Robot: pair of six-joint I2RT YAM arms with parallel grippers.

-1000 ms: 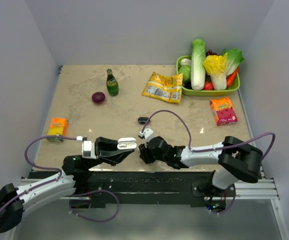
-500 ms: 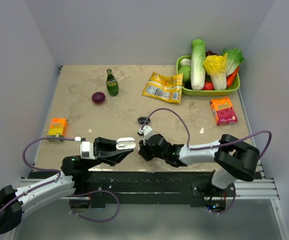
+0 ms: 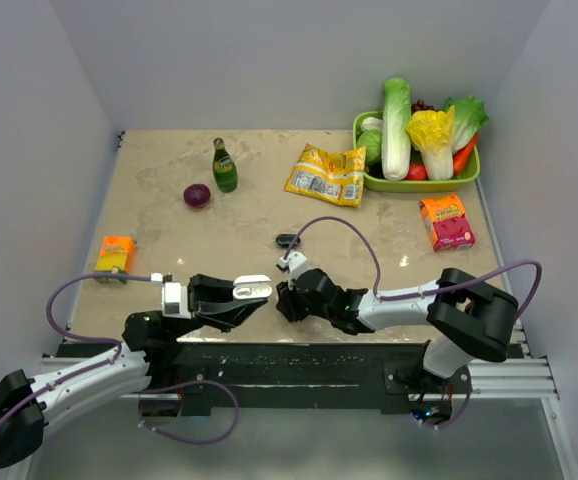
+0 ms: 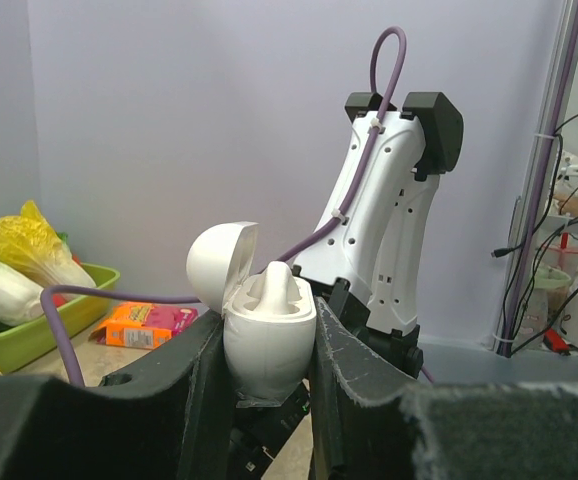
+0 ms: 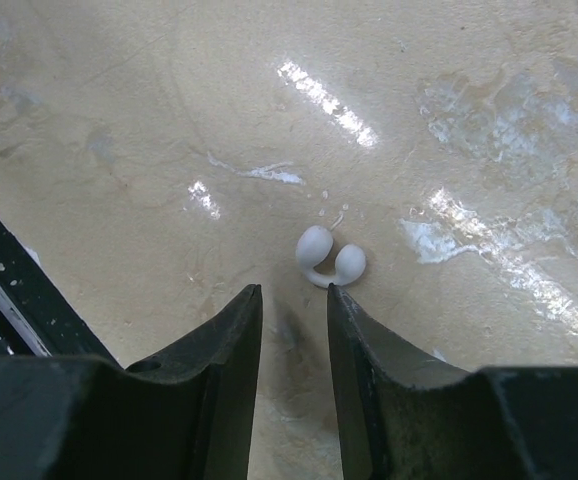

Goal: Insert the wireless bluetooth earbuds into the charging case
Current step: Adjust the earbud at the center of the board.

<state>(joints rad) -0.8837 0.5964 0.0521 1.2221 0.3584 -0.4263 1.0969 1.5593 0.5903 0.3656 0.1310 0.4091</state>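
- From above we cannot find the earbud (image 5: 315, 246): it is too small, or under the right gripper (image 3: 282, 296).
- The left fingers (image 4: 206, 390) hide the lower half of the case (image 4: 269, 335) from us.
- The small dark thing (image 3: 287, 240), just far of the right gripper, we cannot name.

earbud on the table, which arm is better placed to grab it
Right: its gripper is open just short of the earbud, while the left gripper is shut on the open charging case.

We find bare beige marbled tabletop (image 5: 449, 120) beyond and to both sides of the small glossy white plastic earbud (image 5: 329, 262). Leftward, the white oval plastic charging case (image 3: 253, 290) is held in the left gripper, well above the table.
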